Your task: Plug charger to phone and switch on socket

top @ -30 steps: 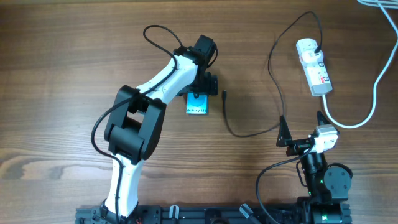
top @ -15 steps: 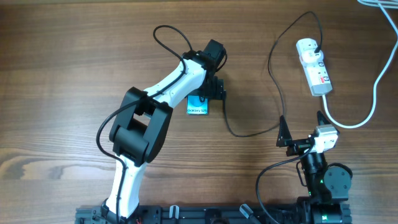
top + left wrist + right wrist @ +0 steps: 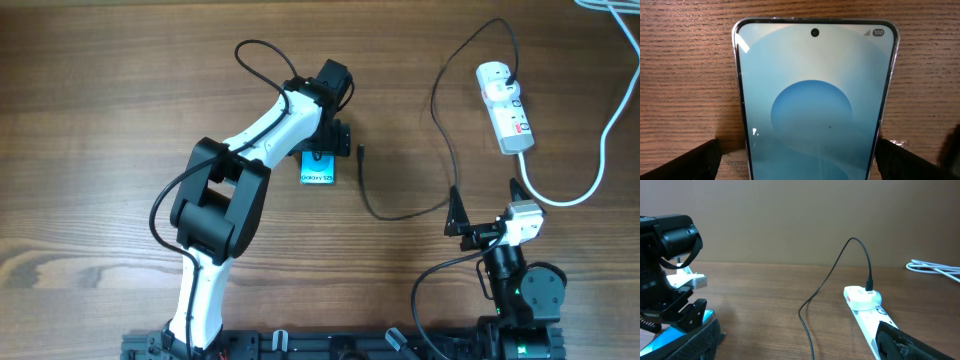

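The phone (image 3: 317, 172) lies flat on the wooden table, cyan screen up, with its white strip at the near end. It fills the left wrist view (image 3: 815, 100). My left gripper (image 3: 325, 150) is open and low over it, one finger on each side of the screen (image 3: 799, 160). The charger's black cable (image 3: 436, 110) runs from the socket (image 3: 505, 105) in a loop, and its plug tip (image 3: 360, 153) lies on the table just right of the phone. My right gripper (image 3: 487, 205) is open and empty near its base, facing the cable (image 3: 810, 315) and the socket (image 3: 865, 300).
A thick white lead (image 3: 590, 180) curves from the socket's near end off the right edge. The left arm (image 3: 670, 255) shows at the left of the right wrist view. More white cable (image 3: 935, 270) lies at the far right.
The left arm swung slightly right half a second ago and is back where it was a second ago. Phone, cable and right arm have not moved.
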